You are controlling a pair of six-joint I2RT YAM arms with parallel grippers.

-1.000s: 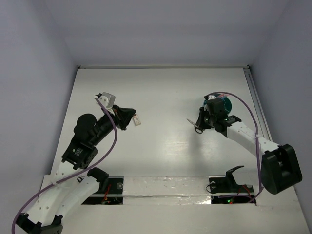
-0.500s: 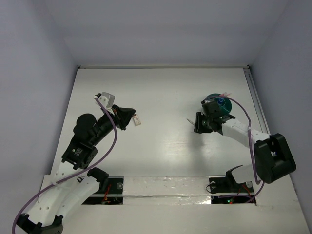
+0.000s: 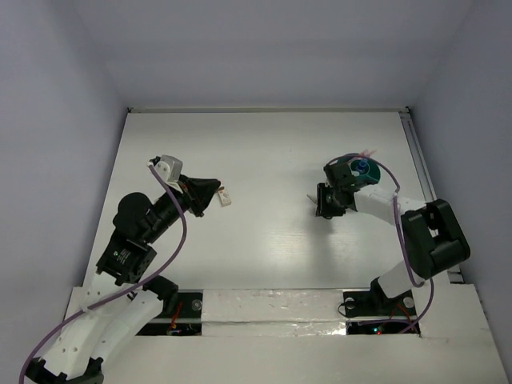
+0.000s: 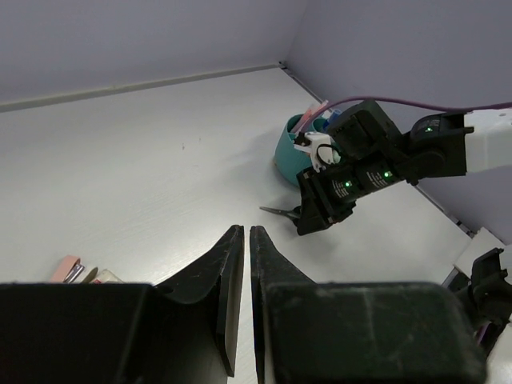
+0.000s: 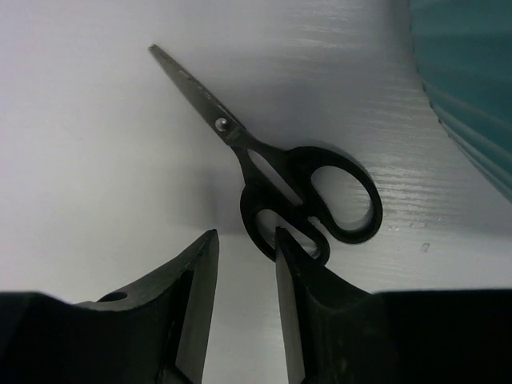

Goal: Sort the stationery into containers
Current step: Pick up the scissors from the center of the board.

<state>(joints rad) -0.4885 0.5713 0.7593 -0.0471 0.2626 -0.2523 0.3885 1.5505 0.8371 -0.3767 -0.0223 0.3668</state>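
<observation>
The black-handled scissors point(image 5: 308, 200) lie flat on the table, blades pointing away from the teal cup point(image 5: 472, 88). My right gripper point(image 5: 244, 244) is open just above them, one fingertip point(image 5: 282, 240) over the lower handle loop and the other beside it. In the top view the right gripper point(image 3: 323, 206) hides the handles and only the blade tip point(image 3: 310, 198) shows. The cup point(image 3: 362, 170) holds pink and blue pens point(image 4: 318, 110). My left gripper point(image 3: 213, 190) is shut and empty, well above a white and pink eraser point(image 3: 226, 198).
Small erasers point(image 4: 70, 267) lie at the left wrist view's lower left edge. The cup point(image 4: 290, 152) stands just behind the right gripper. The table's back wall and a right side rail point(image 3: 418, 152) bound the workspace.
My right gripper has moved down onto the scissors' handles, and its arm has folded back. My left arm has shifted slightly.
</observation>
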